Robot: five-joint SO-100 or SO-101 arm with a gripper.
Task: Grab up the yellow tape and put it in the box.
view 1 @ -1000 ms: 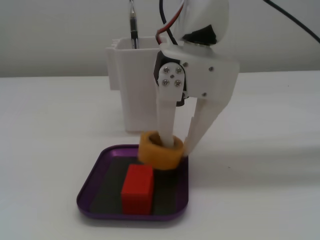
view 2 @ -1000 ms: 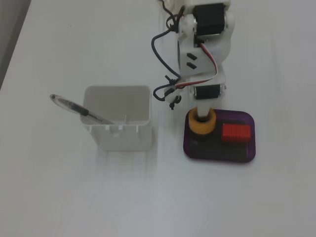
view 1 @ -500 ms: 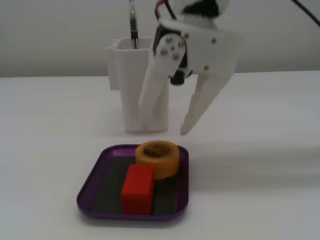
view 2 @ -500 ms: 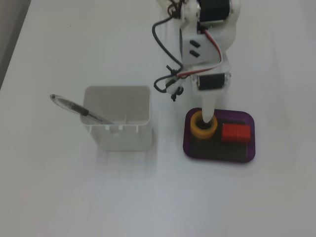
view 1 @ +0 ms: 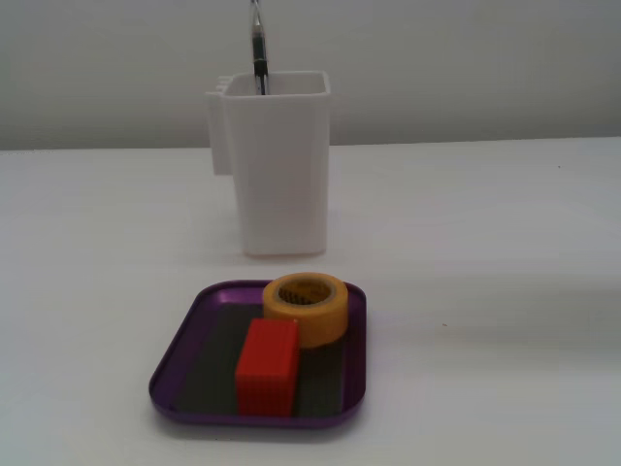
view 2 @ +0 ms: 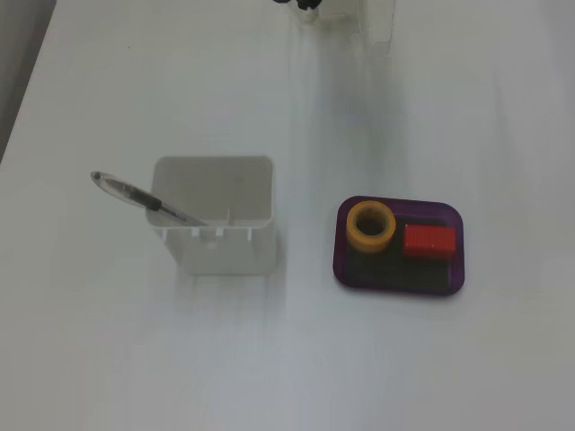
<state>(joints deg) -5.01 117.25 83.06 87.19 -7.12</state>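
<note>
Fixed views: yellow tape (view 1: 307,308) inside box (view 1: 184,342)

Yellow tape (view 1: 307,307) and a red block (view 1: 267,367) (ribbed) sit in the purple, dark-floored box (view 1: 188,340).

You see almost nothing of the robot here. In a fixed view, only a scrap shows at the far top edge: a white, blurred piece of the arm (view 2: 375,11) and a small black cable end (view 2: 305,4) just left of it.
</note>
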